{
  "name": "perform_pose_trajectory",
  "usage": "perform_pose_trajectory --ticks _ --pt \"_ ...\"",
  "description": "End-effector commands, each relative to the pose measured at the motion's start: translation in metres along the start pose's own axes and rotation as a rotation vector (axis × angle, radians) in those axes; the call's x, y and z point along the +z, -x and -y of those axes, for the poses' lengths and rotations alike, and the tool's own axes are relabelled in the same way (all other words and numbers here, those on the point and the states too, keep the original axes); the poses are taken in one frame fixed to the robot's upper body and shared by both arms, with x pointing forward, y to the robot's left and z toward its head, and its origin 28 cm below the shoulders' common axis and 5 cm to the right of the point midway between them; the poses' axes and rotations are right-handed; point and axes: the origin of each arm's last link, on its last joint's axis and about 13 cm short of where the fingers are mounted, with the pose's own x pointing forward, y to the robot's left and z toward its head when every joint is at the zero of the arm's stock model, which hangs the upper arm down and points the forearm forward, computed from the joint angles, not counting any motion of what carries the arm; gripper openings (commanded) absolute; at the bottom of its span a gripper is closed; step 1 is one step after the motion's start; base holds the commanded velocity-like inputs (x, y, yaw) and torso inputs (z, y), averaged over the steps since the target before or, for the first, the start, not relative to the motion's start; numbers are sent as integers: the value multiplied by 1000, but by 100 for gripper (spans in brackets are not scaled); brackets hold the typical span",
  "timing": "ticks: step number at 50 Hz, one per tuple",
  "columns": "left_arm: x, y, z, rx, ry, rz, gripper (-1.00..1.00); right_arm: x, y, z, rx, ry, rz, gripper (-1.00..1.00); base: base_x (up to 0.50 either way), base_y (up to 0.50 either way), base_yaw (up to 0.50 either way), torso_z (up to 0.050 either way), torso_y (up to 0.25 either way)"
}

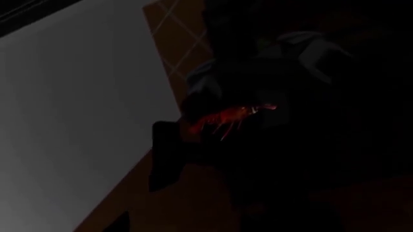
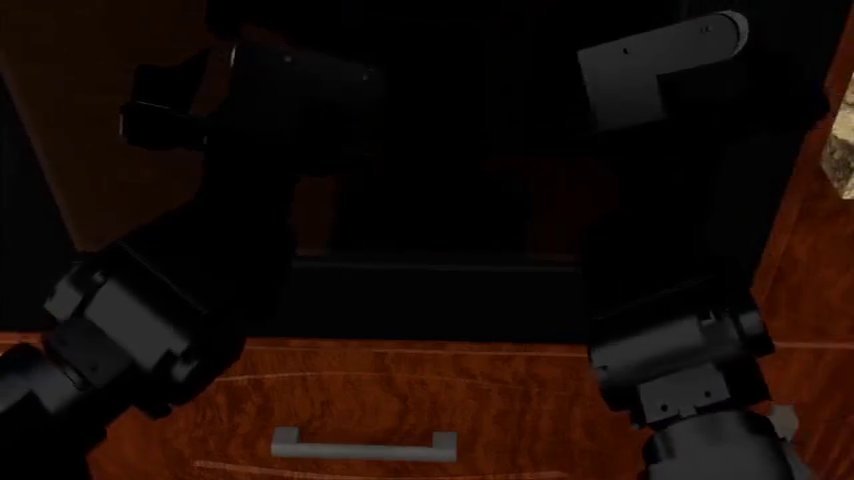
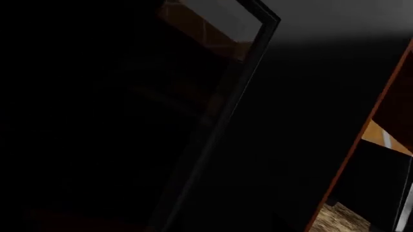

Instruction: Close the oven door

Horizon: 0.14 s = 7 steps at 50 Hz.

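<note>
The oven door (image 2: 434, 290) is hanging open between both arms above the wooden drawer (image 2: 400, 400), looking stiff, heavy and glass-paned, best pushed by its black frame; neither hand's state is discernible in the dark.

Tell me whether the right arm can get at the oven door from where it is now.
Probably yes. In the head view the right arm reaches forward over the dark oven door, with nothing visible between them. The right wrist view shows the door's black frame close by, but it is too dark to tell whether they touch.
</note>
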Motion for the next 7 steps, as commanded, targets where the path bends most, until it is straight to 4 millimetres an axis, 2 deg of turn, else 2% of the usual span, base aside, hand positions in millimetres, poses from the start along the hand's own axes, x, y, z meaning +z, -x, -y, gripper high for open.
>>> perform_pose_trajectory --ticks 1,7 --pt "12 -23 -38 -29 65 -80 100 9 -30 49 70 -40 -91 100 110 -18 -6 0 0" --pt "6 -24 -40 -24 70 -88 100 9 -29 47 76 -41 -92 100 103 -19 -12 6 0"
